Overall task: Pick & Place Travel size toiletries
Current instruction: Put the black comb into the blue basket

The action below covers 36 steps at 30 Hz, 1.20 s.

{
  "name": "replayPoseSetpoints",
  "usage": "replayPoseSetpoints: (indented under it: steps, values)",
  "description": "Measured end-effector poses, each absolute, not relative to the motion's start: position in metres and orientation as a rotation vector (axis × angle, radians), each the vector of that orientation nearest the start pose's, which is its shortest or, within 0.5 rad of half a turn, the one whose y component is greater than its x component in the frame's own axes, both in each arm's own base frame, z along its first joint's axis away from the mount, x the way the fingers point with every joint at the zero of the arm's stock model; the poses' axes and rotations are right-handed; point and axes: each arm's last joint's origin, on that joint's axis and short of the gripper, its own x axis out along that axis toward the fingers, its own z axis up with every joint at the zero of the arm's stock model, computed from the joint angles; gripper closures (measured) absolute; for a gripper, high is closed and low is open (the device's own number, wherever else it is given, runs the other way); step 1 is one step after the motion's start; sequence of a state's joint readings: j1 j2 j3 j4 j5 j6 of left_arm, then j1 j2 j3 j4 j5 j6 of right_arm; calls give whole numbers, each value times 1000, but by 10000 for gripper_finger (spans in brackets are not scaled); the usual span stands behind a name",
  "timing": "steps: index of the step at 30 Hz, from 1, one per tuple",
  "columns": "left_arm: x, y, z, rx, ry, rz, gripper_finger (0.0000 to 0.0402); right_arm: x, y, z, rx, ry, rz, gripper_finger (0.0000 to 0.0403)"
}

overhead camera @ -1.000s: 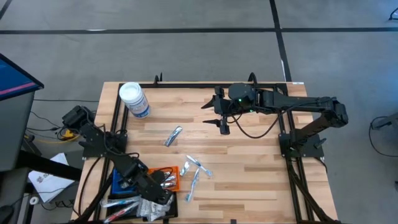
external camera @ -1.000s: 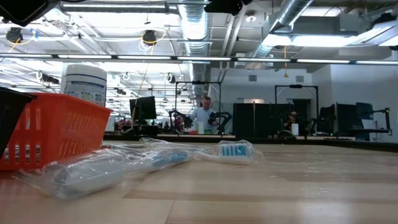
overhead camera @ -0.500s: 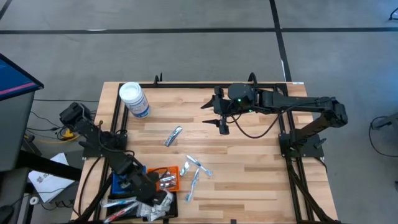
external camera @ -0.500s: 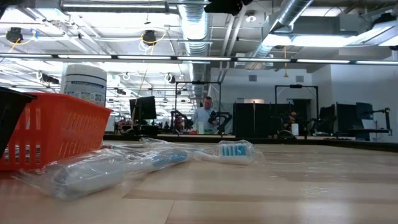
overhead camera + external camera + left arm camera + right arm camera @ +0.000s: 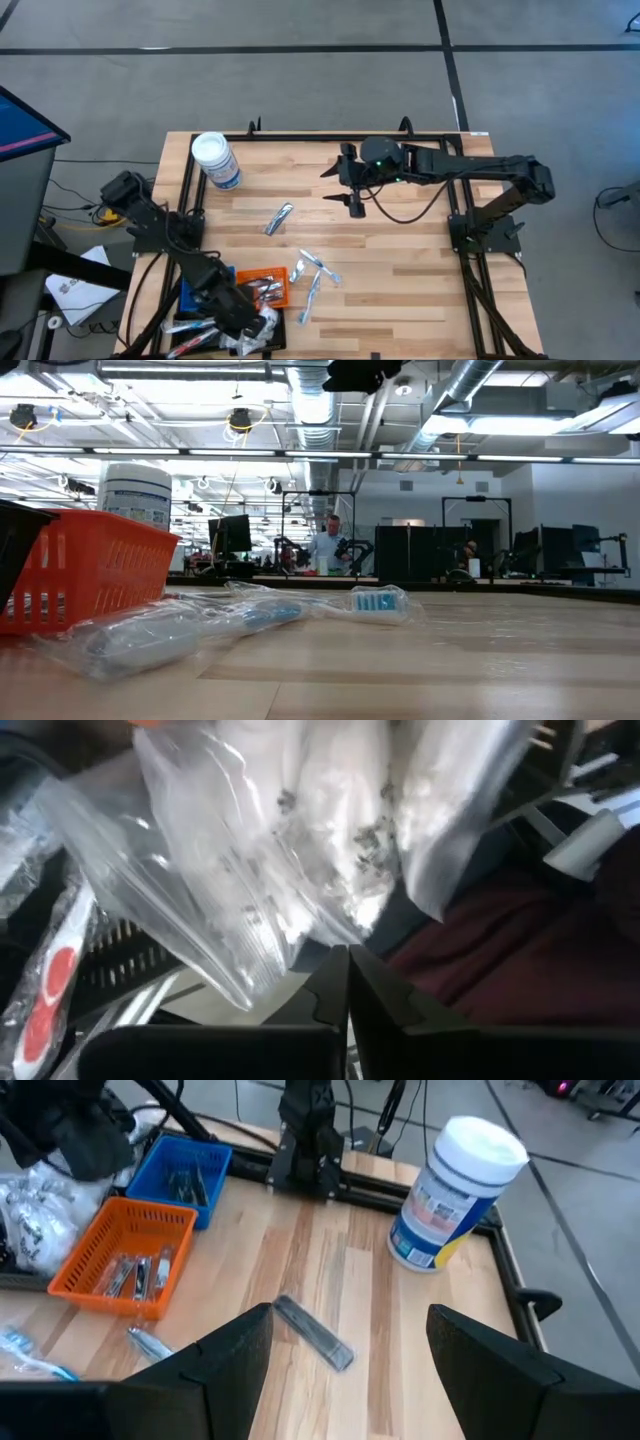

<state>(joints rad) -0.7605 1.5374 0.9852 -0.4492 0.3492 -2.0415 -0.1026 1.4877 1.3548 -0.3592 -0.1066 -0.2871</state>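
Left gripper [image 5: 347, 960] has closed on clear packet [image 5: 300, 840]; right gripper [image 5: 345, 185] shifted slightly.

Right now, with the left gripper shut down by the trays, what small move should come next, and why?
Probably a short straight lift of the left gripper. Its fingers are closed together at the edge of a clear packet of white items, above the black tray, though I cannot confirm the grip. Raising it slightly would show whether the packet comes along. The right gripper waits open above the table's middle.
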Motion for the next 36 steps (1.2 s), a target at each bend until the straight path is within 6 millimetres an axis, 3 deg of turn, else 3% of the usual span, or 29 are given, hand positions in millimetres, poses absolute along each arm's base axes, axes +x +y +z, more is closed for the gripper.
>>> replayPoseSetpoints:
  steps: [6,17,26,31,36]
  values:
    - [216,-219,194,-1370,1659,385,401,332,-30,349,-231,480,77,143]
    - [229,-205,191,-1307,1563,353,401,332,-30,349,-230,486,78,143]
    - [218,-194,187,-1202,1654,472,401,330,-30,346,-212,513,78,143]
    - [216,-191,189,-1170,1655,477,401,330,-30,346,-202,522,77,143]
    - [214,-185,207,-1185,1531,442,401,330,-30,345,-200,530,78,143]
